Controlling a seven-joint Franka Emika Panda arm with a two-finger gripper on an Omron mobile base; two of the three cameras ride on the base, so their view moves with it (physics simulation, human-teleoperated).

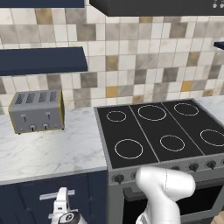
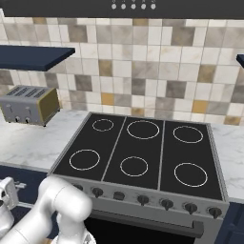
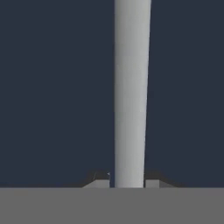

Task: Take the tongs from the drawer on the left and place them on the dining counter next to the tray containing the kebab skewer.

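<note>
The drawer (image 3: 52, 96) is a dark navy front, closed, under the marble worktop left of the stove. Its silver bar handle (image 3: 131, 87) runs up the hand view, and its end (image 1: 47, 196) sticks out beside my hand in the left base view. My gripper (image 3: 127, 181) is around this handle but not yet shut on it, a dark fingertip (image 3: 98, 179) on each side of the bar. The white hand (image 1: 62, 202) sits low in front of the drawer (image 1: 30, 199). The tongs are hidden. The dining counter, the tray and the kebab skewer are out of view.
A silver toaster (image 1: 37, 111) stands on the marble worktop (image 1: 52, 148) above the drawer. To its right is the black stove top (image 1: 162, 131) with knobs along its front and the oven door (image 2: 143, 228) below. Navy shelves (image 1: 43, 60) hang on the tiled wall.
</note>
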